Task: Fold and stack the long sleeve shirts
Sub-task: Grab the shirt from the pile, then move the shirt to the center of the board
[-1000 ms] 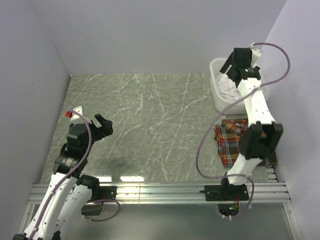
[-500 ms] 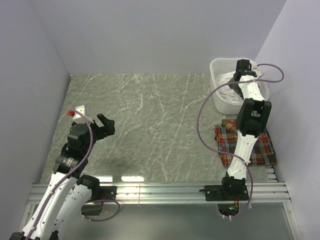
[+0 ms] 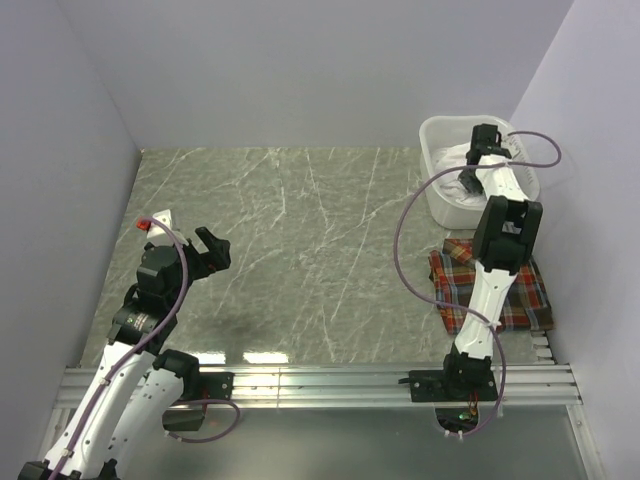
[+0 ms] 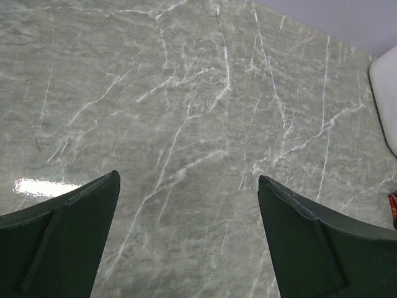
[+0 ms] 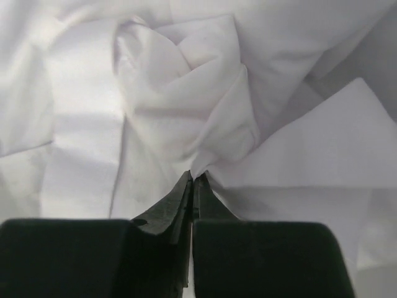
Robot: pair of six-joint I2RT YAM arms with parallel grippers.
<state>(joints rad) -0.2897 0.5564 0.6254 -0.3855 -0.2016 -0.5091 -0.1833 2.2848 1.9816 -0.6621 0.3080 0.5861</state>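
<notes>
Rightward, 1 white shirt [image 5: 186, 93], 1 plaid shirt [image 3: 450, 290]

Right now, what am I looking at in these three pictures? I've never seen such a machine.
Two white robot arms are bolted at the near edge of a grey-green marbled table. One picture looks down from above; the other two come from cameras on each wrist. The left arm hovers, its jaws open and empty. The right arm reaches into a white plastic basin, its jaws shut on a fold of a plain white cloth shirt. A red, orange and dark plaid shirt lies on the table nearer the arms' bases.
</notes>
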